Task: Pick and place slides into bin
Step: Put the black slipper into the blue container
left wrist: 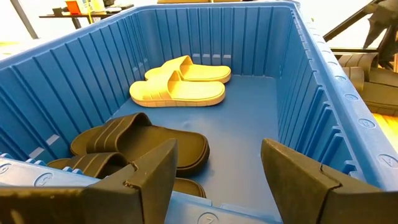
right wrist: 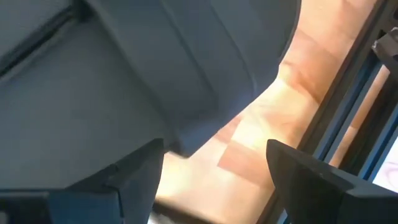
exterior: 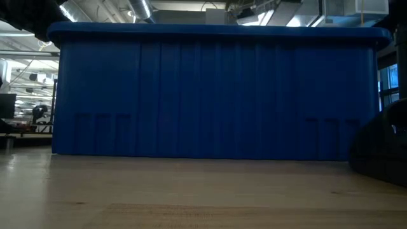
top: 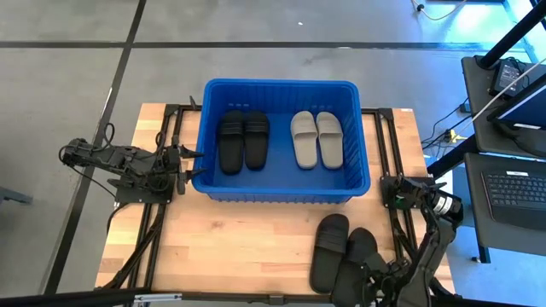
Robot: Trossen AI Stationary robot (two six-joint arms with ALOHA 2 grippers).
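Lying side by side in the blue bin [top: 281,189], a black pair of slides [top: 243,140] sits toward 9 o'clock and a light grey pair [top: 317,138] toward 3 o'clock, every long axis running 12 to 6. No brand or writing can be read on any of them. Two more black slides [top: 341,254] rest on the wooden tabletop [top: 239,239] at about 5 o'clock from the bin, long axes also roughly 12 to 6 and leaning slightly; the right one's lower end is partly covered by the right arm. The right claw [right wrist: 214,171] hovers right over one of these, fingers apart and holding nothing; the sandal fills its wrist view as a dark blur. The left claw [top: 194,155] waits at the bin's 9 o'clock wall, fingers spread apart, empty. From tabletop level, the bin's ribbed wall hides everything inside.
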